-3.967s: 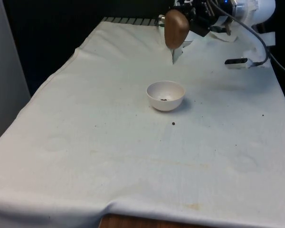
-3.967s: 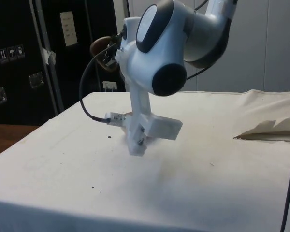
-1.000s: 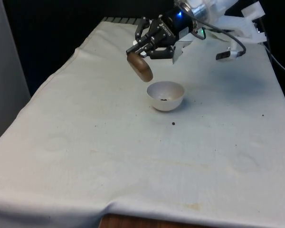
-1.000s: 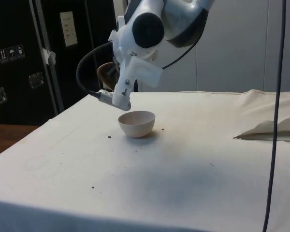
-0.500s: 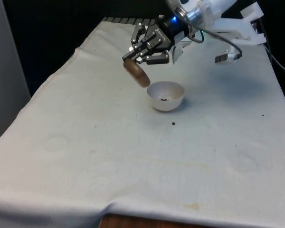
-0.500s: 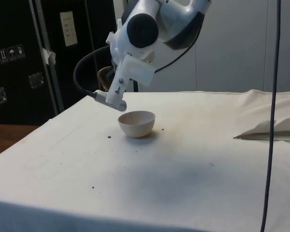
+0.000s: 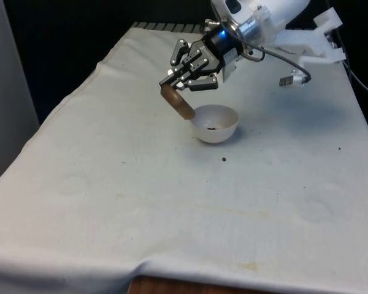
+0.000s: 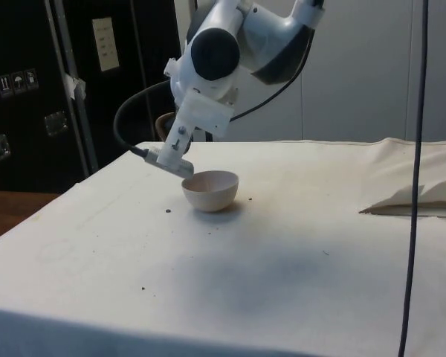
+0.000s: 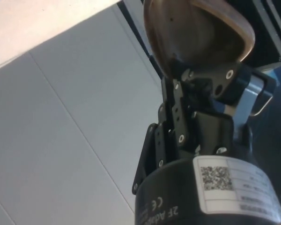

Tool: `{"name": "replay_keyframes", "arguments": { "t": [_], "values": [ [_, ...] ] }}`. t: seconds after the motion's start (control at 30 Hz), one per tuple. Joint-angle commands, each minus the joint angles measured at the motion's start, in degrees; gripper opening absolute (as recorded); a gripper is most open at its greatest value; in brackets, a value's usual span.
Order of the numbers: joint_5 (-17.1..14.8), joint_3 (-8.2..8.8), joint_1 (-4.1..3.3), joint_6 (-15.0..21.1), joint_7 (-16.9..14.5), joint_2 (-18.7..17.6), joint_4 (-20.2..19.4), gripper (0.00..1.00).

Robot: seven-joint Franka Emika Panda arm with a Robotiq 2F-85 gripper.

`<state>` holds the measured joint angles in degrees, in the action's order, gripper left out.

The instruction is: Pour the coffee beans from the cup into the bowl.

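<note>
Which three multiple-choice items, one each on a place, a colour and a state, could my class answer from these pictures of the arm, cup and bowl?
1. Where is the cup?
A. Tilted at the bowl's rim, on the front view's left
B. Standing on the cloth
C. Inside the bowl

2. What colour is the bowl?
A. Blue
B. White
C. Black

3. What is the gripper doing?
A. Hanging open
B. Gripping the cup
C. Gripping the bowl

Answers: 1 A, the brown cup slants down towards the bowl's rim. 2 B, the bowl looks white, with a few dark beans inside. 3 B, its fingers clamp the cup.
</note>
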<state>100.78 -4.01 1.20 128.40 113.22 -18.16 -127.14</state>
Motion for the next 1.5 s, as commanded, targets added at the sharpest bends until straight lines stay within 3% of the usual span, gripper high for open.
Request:
{"name": "replay_keyframes", "arguments": {
  "t": [0.0, 0.07, 0.1, 0.17, 0.4, 0.43, 0.47, 0.63, 0.67, 0.7, 0.77, 1.0, 1.03, 1.07, 1.3, 1.33, 1.37, 1.47],
  "values": [
    [-0.7, -0.06, 0.29, 1.0, 0.2, -0.3, 0.3, 0.03],
    [-1.5, -0.06, 0.34, 1.1, 0.8, -0.6, 0.4, 0.03],
    [-1.0, 0.00, 0.00, 0.1, 0.9, -0.5, 0.2, 0.03],
    [-2.0, -0.06, 0.40, 1.4, 1.0, -0.7, 0.7, 0.03],
    [-3.1, 0.52, 0.52, 2.5, 0.8, -2.2, 3.3, 0.03],
    [-2.6, 0.63, 0.11, 1.5, 1.2, -1.9, 3.0, 0.03],
    [-3.2, 0.63, 0.52, 2.7, 0.7, -2.4, 3.8, 0.03],
    [-3.6, 0.97, 0.69, 3.6, 0.7, -4.0, 6.1, 0.03],
    [-3.0, 1.03, 0.23, 2.2, 1.1, -3.8, 5.8, 0.03],
    [-3.7, 0.97, 0.74, 3.7, 0.7, -4.2, 6.4, 0.03],
    [-4.3, 1.26, 0.86, 4.4, 0.7, -4.6, 7.2, 0.03],
    [-5.3, 2.41, 0.86, 6.5, 0.9, -5.3, 8.4, 0.03],
    [-4.9, 2.52, 0.34, 5.3, 1.1, -5.2, 8.1, 0.03],
    [-5.4, 2.58, 0.86, 6.9, 0.9, -5.4, 8.5, 0.03],
    [-7.0, 4.07, 0.97, 9.7, 0.8, -5.7, 9.5, 0.03],
    [-6.6, 4.30, 0.40, 8.7, 1.1, -5.5, 9.2, 0.03],
    [-7.2, 4.30, 0.97, 10.1, 0.8, -5.6, 9.5, 0.03],
    [-7.8, 4.76, 1.03, 11.0, 0.8, -5.5, 9.5, 0.03]
  ]
}}
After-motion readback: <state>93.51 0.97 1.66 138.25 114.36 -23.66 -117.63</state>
